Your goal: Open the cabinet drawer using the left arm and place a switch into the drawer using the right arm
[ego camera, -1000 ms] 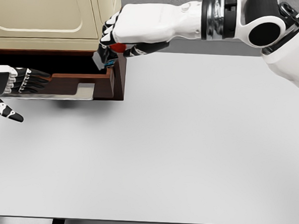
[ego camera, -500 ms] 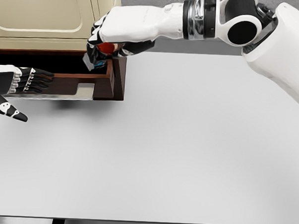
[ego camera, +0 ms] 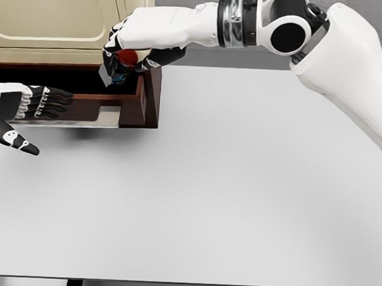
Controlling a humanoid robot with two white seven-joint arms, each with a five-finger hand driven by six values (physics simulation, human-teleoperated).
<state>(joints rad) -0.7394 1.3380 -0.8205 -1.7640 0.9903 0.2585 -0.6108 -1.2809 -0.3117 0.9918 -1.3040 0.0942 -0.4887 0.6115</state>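
- The right arm is reaching across from the upper right, forearm lying nearly level above the far edge of the table [ego camera: 240, 183].
- The right hand [ego camera: 128, 51] is curling its fingers around the switch [ego camera: 121, 64], a small grey, red and blue item, gripping it from above.
- The switch is hanging over the open interior of the drawer [ego camera: 104, 107], just inside its right wall.
- The drawer is standing pulled out from the cream cabinet [ego camera: 57, 17].
- The left hand [ego camera: 24, 110] is showing at the left edge, fingers extended and close together against the drawer front, thumb pointing down and away, grasping nothing.
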